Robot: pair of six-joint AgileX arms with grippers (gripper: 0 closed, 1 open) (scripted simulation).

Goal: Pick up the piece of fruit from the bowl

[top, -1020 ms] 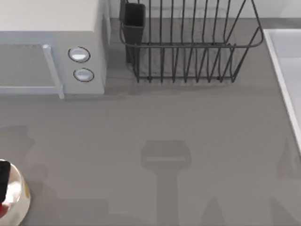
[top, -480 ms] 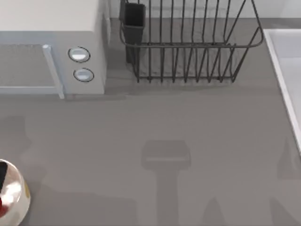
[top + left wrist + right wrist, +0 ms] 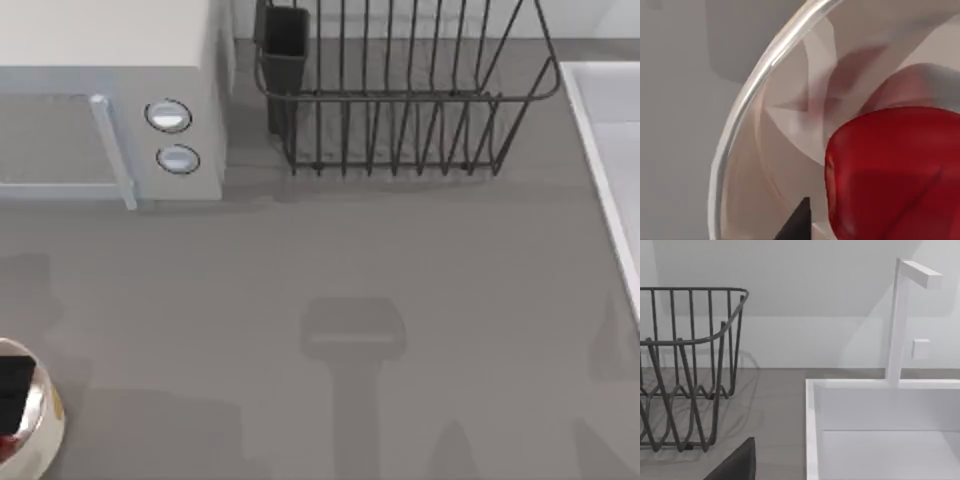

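The bowl [image 3: 40,425] sits at the table's front left corner, cut off by the top view's left edge. A dark part of my left gripper [image 3: 12,392] hangs over its inside. Just below that, a sliver of the red piece of fruit [image 3: 5,446] shows. In the left wrist view the fruit [image 3: 895,175] looms large and close inside the bowl's shiny wall [image 3: 775,150], and a dark tip of the gripper [image 3: 797,224] points in beside it. My right arm is parked, and a dark part of its gripper [image 3: 735,464] shows in the right wrist view.
A microwave [image 3: 110,100] stands at the back left. A wire dish rack [image 3: 400,90] holding a dark cup [image 3: 286,35] stands at the back middle. A white sink [image 3: 610,150] with a faucet [image 3: 900,315] runs along the right edge.
The dark part of my left gripper was over the bowl a second ago, showed less half a second ago, and is still over it now, covering more of the fruit.
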